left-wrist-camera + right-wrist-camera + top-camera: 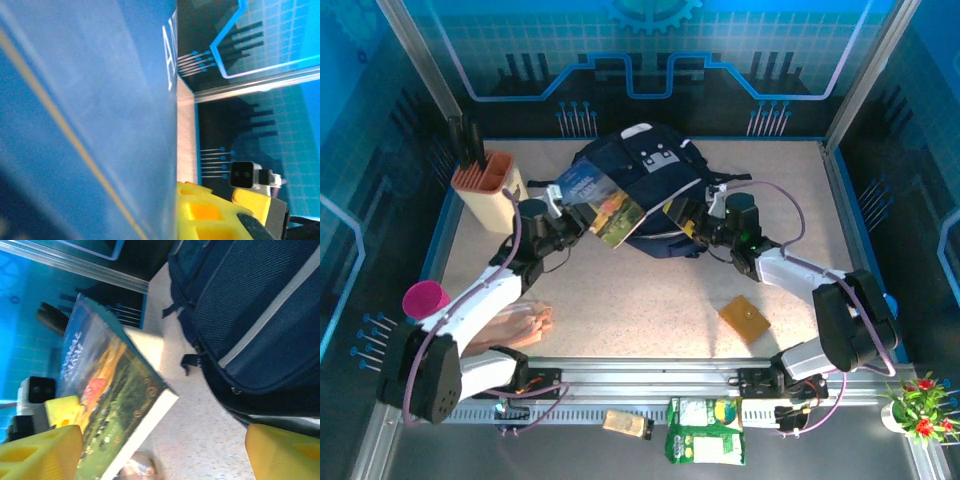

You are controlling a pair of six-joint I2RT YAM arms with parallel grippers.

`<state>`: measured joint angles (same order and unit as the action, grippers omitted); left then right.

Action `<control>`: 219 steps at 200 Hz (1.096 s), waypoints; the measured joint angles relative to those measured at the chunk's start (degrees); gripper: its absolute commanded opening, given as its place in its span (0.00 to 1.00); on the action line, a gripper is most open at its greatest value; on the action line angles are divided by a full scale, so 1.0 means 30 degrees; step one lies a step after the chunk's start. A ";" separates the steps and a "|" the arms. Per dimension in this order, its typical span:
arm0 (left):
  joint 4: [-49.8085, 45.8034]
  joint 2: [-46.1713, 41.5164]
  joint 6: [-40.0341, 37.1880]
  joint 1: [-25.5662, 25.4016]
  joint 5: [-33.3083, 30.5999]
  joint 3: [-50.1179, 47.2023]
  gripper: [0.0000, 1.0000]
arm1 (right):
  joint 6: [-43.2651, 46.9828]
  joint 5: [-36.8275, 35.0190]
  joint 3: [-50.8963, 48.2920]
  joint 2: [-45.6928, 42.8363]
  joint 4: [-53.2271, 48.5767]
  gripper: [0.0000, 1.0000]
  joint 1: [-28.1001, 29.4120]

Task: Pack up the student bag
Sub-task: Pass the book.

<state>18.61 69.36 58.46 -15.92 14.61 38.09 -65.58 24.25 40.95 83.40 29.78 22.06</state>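
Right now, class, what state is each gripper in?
Left gripper: shut on the book.
Right gripper: open, jaws wide apart.

The book [85,115] bears white letters on its blue cover — "AN" legible, the rest cut off; from the right wrist, its title is blurred.

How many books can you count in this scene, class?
1: a blue-covered book, tilted, gripped by the left gripper beside the student bag. More could be hidden inside the bag.
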 measured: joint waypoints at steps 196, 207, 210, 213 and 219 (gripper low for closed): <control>0.7053 0.6258 0.4000 -0.2645 -0.0699 0.2761 0.14 | -0.6040 0.0743 0.0678 0.4007 0.7810 0.29 0.0707; 0.6929 0.6258 0.3978 -0.2637 -0.0801 0.2761 0.19 | -0.5727 0.0780 0.0823 0.4000 0.7781 0.19 0.0714; 0.6900 0.6258 0.3971 -0.2630 -0.0852 0.2761 0.20 | -0.5661 0.0780 0.0860 0.3993 0.7715 0.17 0.0714; 0.6856 0.6258 0.3949 -0.2623 -0.0882 0.2761 0.21 | -0.5479 0.0787 0.0896 0.3978 0.7679 0.15 0.0714; 0.6732 0.6258 0.3832 -0.2623 -0.0940 0.2761 0.24 | -0.5253 0.0787 0.0925 0.3891 0.7533 0.11 0.0714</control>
<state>38.81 88.14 69.95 -23.79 11.79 46.37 -81.34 26.61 43.72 95.07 52.38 24.21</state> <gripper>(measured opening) 0.199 0.186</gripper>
